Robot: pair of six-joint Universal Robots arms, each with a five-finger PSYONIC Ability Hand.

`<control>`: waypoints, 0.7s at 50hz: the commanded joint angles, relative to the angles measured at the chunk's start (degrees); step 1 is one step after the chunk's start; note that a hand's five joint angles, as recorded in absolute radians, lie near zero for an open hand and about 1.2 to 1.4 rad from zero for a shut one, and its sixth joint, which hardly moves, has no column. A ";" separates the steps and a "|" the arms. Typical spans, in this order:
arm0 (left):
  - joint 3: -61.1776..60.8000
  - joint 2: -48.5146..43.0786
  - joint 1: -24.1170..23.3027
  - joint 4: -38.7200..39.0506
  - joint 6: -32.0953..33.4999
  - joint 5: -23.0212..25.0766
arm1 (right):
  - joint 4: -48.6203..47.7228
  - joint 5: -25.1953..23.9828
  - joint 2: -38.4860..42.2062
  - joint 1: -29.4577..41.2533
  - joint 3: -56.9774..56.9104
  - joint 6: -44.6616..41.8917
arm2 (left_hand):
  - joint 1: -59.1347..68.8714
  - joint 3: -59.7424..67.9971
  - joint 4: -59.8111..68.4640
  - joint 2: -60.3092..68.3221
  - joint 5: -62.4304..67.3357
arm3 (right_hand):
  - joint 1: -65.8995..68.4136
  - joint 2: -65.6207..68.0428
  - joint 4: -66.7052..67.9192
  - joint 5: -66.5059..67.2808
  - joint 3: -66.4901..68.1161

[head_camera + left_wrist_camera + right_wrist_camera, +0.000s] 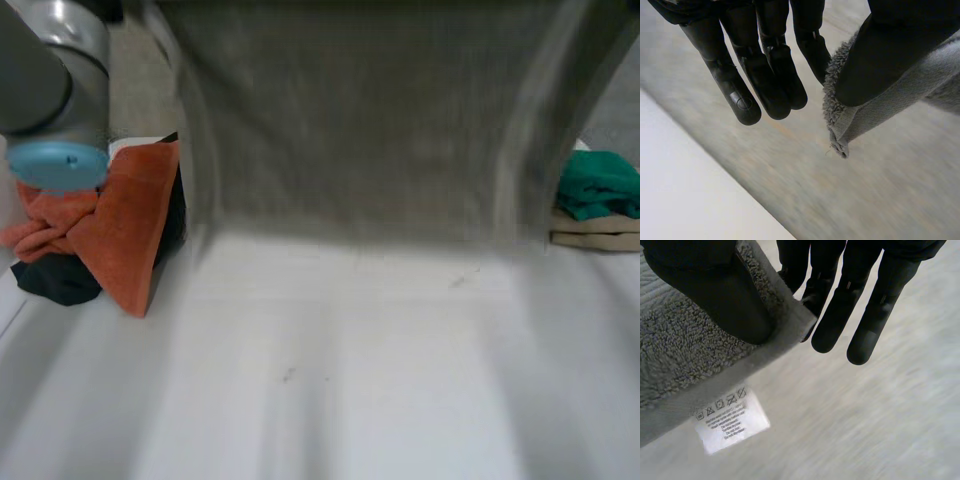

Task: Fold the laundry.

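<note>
A grey towel [360, 130] hangs spread out above the white table [350, 390], its lower edge just over the tabletop. My left hand [770, 85] pinches one upper corner of the towel [890, 115] between thumb and fingers. My right hand [840, 315] is shut on the towel's hemmed edge [680, 350] at the other corner, thumb pressed on the pile. A white care label [732, 420] hangs from the hem just below that thumb.
An orange cloth [110, 225] lies heaped over a dark garment [55, 280] at the table's left. A folded green towel [597, 185] rests on a beige one [595, 232] at the right. My left arm [55, 100] stands above the orange heap.
</note>
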 commanded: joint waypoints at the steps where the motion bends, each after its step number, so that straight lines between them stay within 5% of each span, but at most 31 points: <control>1: -9.35 5.42 0.72 1.16 -4.22 1.74 | -11.45 -4.21 -5.59 -1.02 11.98 3.48 | 16.42 11.89 11.22 11.63 12.96 | 16.00 12.98 11.64 12.97 11.89; 9: -28.68 5.86 1.16 0.63 -3.87 6.31 | -5.57 -7.64 -5.77 -1.20 27.36 3.49 | 16.42 11.89 11.22 11.63 12.96 | 16.00 12.98 11.64 12.97 11.89; 19: -48.73 -2.31 0.55 10.47 -0.45 9.47 | -0.29 -10.28 0.56 -3.75 42.93 0.24 | 16.42 11.89 11.22 11.63 12.96 | 16.00 12.98 11.64 12.97 11.89; 27: -52.69 0.58 0.90 13.47 2.11 9.83 | 1.47 -11.07 1.00 -7.17 43.46 -1.61 | -27.60 -32.12 -32.80 -32.38 -31.06 | 16.00 12.98 11.64 12.97 11.89; 35: -51.82 2.44 3.45 5.12 -4.82 12.28 | 2.96 -11.33 -1.72 -9.37 42.06 1.55 | -33.19 -37.71 -38.39 -37.97 -36.65 | 16.00 12.98 11.64 12.97 11.89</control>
